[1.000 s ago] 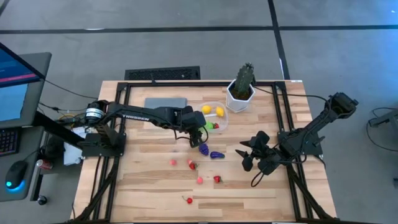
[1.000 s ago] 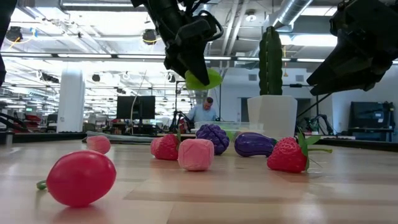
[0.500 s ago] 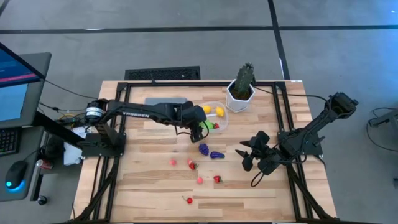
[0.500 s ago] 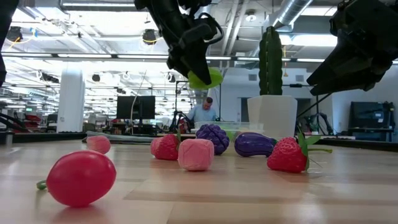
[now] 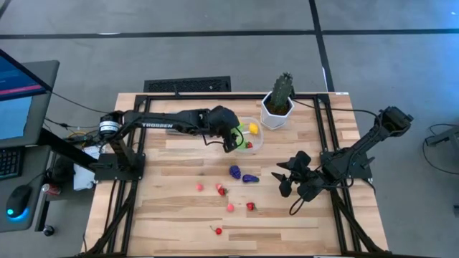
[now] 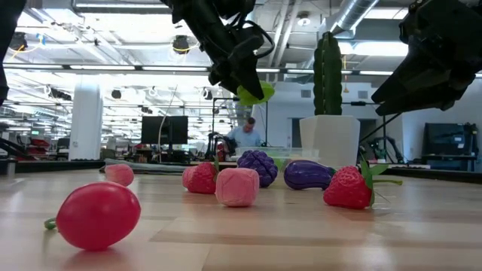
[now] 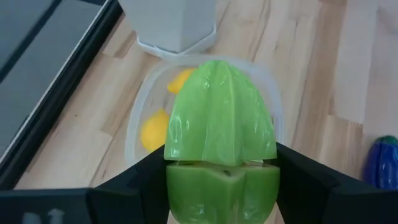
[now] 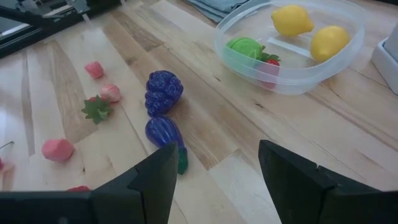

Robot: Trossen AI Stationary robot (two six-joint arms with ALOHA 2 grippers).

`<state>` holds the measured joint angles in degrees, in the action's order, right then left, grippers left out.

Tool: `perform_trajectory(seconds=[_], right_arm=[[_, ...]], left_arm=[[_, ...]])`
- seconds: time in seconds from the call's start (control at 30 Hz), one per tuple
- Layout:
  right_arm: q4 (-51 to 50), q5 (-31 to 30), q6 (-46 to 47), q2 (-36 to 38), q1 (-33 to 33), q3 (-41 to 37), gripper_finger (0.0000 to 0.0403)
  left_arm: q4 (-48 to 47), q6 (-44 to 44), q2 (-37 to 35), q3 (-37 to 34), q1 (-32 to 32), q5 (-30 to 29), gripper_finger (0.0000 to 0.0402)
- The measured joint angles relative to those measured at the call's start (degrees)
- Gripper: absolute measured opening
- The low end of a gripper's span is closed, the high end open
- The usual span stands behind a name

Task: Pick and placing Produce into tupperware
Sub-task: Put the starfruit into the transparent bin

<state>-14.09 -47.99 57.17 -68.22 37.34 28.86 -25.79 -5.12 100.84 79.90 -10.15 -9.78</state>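
Holding a ribbed green toy fruit point(image 7: 221, 134) between its fingers, your left tool point(image 5: 231, 137) hangs above the near-left edge of the clear round container point(image 5: 256, 139), with the fruit lifted off the bench point(image 5: 172, 208). Inside the container you can see two yellow lemons point(image 8: 292, 20), a green piece point(image 8: 246, 48) and a small red piece point(image 8: 268, 60).

Look just nearer than the container and you find a purple grape bunch point(image 5: 234, 171) and a purple eggplant point(image 5: 249, 178) lying side by side on the bench. Nearer still, the red and pink pieces are scattered apart: a pink one point(image 5: 200, 187), a strawberry point(image 5: 221, 190), another pink one point(image 5: 230, 207), a second strawberry point(image 5: 250, 206), and a red one point(image 5: 217, 230) closest to the near edge.

Your right tool point(image 5: 285, 178) waits well to the right of the purple pieces, off the bench surface, its fingers parted and holding nothing.

A potted cactus point(image 5: 278, 100) in a white pot stands just beyond the container on the right, and a folded grey cloth point(image 5: 188, 117) lies to the container's left, partly under your left arm.
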Motion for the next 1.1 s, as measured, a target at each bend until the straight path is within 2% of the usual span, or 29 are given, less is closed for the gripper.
perform_trajectory(seconds=[0.17,0.57,0.93,1.1], right_arm=[[0.01,0.0,0.92,0.01,0.0,0.0,0.0249],[0.02,0.0,0.94,0.02,0.0,0.0,0.0249],[0.66,-0.02,1.36,0.02,0.0,0.0,0.0249],[1.98,-0.01,1.47,0.06,0.0,0.02,0.0249]], left_arm=[[1.02,-0.03,0.0,0.0,-1.8,1.57,0.0225],[5.78,-0.05,0.49,-0.02,-3.83,3.72,0.0219],[11.11,-1.78,5.75,0.02,-4.14,6.01,0.0217],[10.77,-2.65,8.9,0.15,-4.14,7.13,0.0218]])
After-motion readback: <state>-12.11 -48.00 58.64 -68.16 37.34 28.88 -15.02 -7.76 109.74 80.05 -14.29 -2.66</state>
